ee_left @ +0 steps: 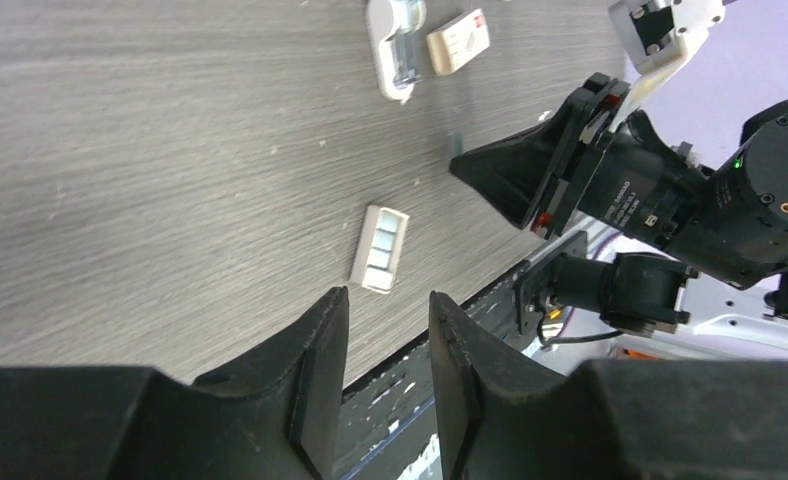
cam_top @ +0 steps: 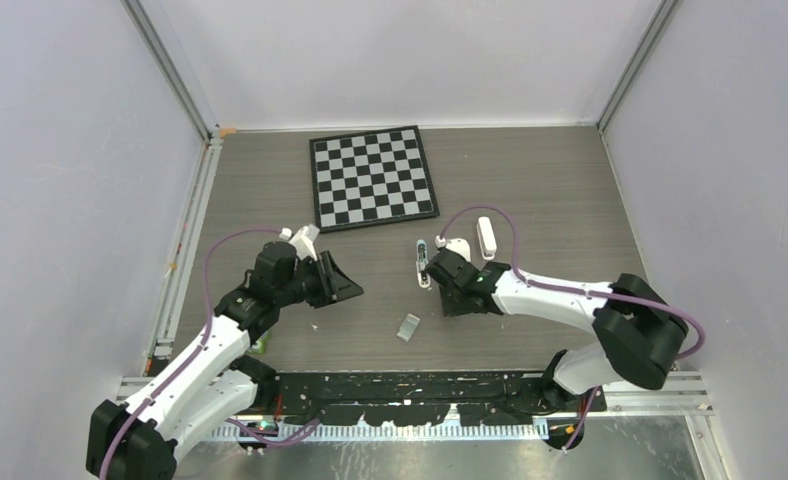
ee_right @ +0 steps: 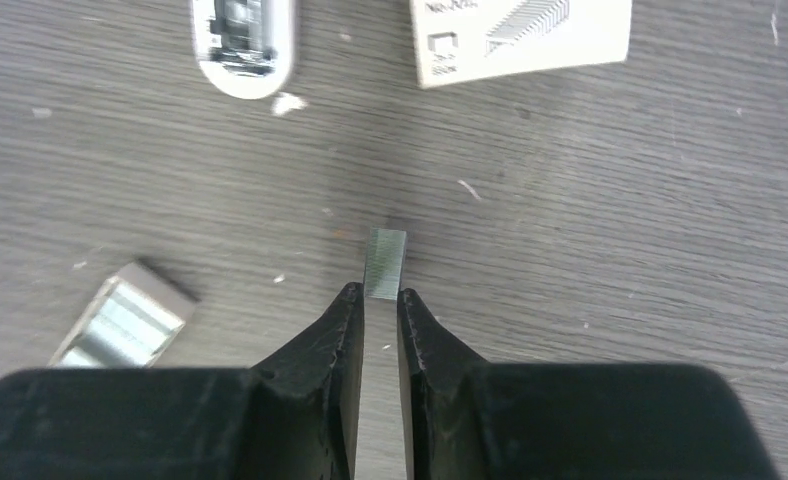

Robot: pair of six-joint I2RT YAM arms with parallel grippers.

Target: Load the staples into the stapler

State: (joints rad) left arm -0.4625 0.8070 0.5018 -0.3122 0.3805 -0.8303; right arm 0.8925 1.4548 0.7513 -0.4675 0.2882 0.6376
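Now my right gripper (ee_right: pixel 380 296), narrow, flanks the staple strip (ee_right: pixel 386 258), hold uncertain; next: pinch firmly, lift toward the far stapler (ee_right: pixel 242 45).

My top camera looks steeply down from behind. Of the wrist cameras, only the right hugs the table (ee_right: pixel 620 250), both sharing the stapler (ee_right: pixel 242 45).

Silvery metal staples (ee_right: pixel 385 263), glossy white plastic stapler (ee_right: pixel 242 40), matt grey wood-grain table (ee_right: pixel 620 250), matt cream card box (ee_right: pixel 520 40)
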